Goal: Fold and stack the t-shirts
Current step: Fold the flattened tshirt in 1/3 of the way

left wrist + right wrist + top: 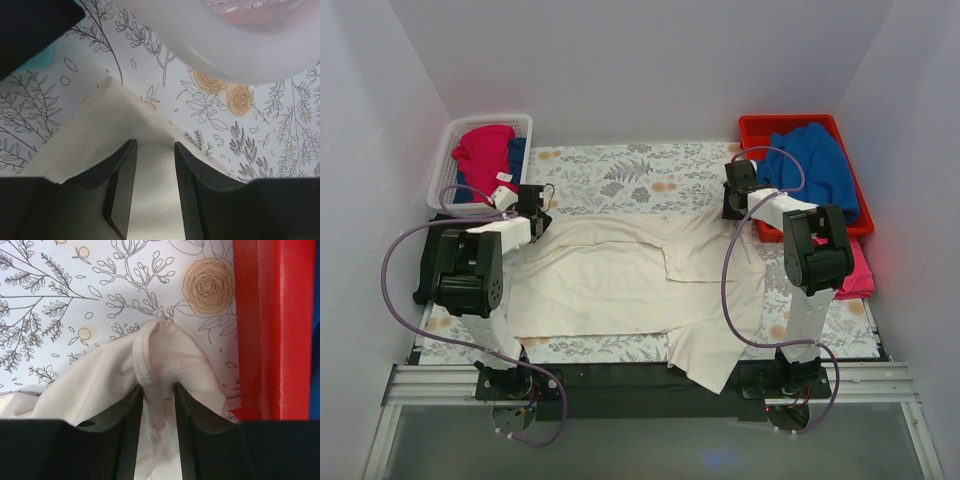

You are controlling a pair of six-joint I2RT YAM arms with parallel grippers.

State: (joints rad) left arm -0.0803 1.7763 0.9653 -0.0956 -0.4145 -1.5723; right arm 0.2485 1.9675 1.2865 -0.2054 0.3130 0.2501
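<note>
Where the top camera looks down, the cream-white t-shirt (620,280) lies spread on the floral counter (620,170), with the left end effector (538,222) at its far-left corner and the right end effector (733,208) at its far-right. The left wrist view shows the fingers (120,180) straddling flat cloth, and I cannot tell whether they grip it. In the right wrist view, fingers (125,430) are closing around a bunched hem beside the red tray (260,330).

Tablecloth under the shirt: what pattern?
The tablecloth has grey line-drawn foliage with orange roses; right wrist view shows it best.
</note>
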